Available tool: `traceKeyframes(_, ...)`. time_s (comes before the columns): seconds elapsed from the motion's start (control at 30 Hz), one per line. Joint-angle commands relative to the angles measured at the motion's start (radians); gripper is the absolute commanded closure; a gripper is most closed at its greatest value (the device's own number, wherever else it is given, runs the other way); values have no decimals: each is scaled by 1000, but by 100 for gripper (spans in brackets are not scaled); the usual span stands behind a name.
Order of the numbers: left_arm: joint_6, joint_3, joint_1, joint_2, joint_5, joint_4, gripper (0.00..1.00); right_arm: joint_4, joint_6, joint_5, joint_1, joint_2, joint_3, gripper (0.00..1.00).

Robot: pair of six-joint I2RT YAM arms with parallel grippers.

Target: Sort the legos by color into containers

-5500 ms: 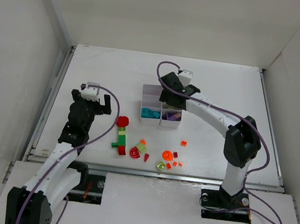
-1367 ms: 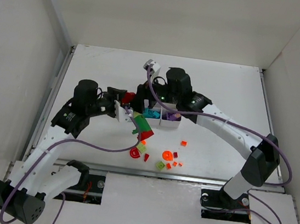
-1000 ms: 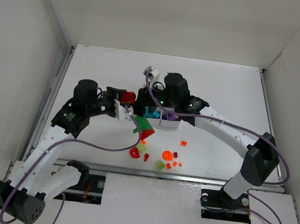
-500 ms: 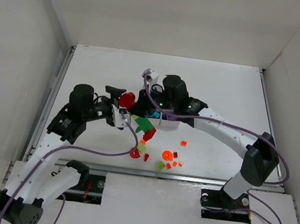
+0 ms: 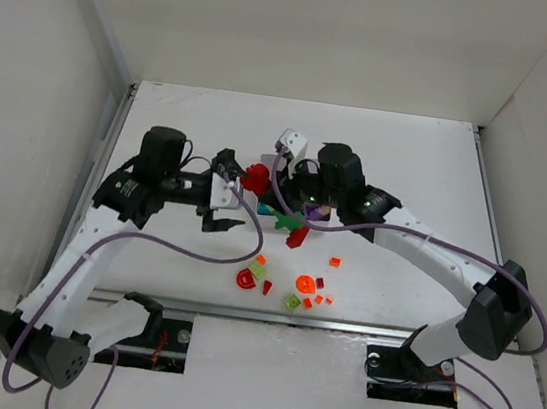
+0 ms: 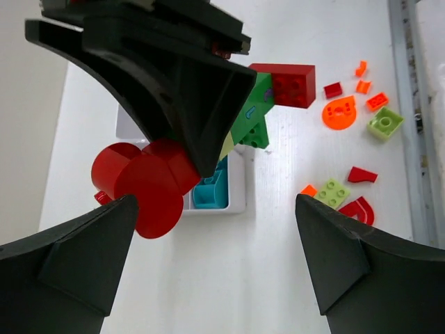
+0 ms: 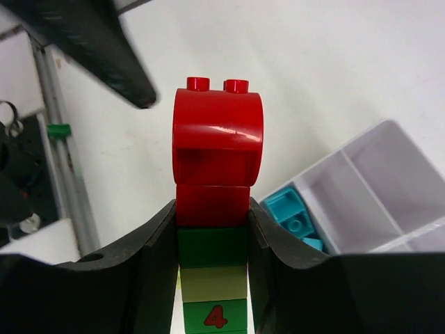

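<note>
Right gripper [image 7: 212, 223] clamps a stacked red, green and lime plastic brick column [image 7: 215, 160] over the white plastic organiser [image 7: 379, 184]; left gripper [image 6: 216, 202] gapes wide, empty

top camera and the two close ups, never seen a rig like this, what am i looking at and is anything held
Two robot arms are bolted at the near edge of a white table. The wide picture looks down from above; the others come from wrist cameras. The right gripper is clamped on a stack of joined plastic bricks, red, green and lime. The left gripper hangs open beside it, holding nothing. Nearby sits a white plastic organiser with teal pieces in one compartment. Loose red, orange and lime pieces lie nearer the arms' bases.
</note>
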Motion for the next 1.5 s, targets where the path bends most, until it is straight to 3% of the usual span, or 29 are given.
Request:
traceKeyframes(0.0,73,120,-3,109,129,-198,6,9,-173,-2,-5,-81,-23,100)
traceKeyframes(0.2,73,251,-3,222,139,-207,6,-3,-285,-1,-5,-179,-120,100)
traceKeyframes(0.6,-20,251,-3,233,113,-104,2,-3,-296,14,-5,-201,-157,100)
traceKeyframes(0.93,-40,293,-95,350,99,-77,1,-3,-296,-17,4,-210,-139,100)
traceKeyframes(1.07,-40,314,-107,359,88,-52,14,-3,-287,-26,4,-210,-139,100)
traceKeyframes(1.23,4,332,-107,368,62,-93,62,-3,-287,9,4,-219,-148,100)
traceKeyframes(1.27,4,332,-98,368,62,-103,77,-3,-287,22,4,-219,-148,100)
traceKeyframes(1.4,4,332,-77,368,62,-112,100,-3,-287,49,4,-219,-157,100)
traceKeyframes(1.47,4,332,-76,368,62,-112,100,-3,-287,60,4,-209,-168,100)
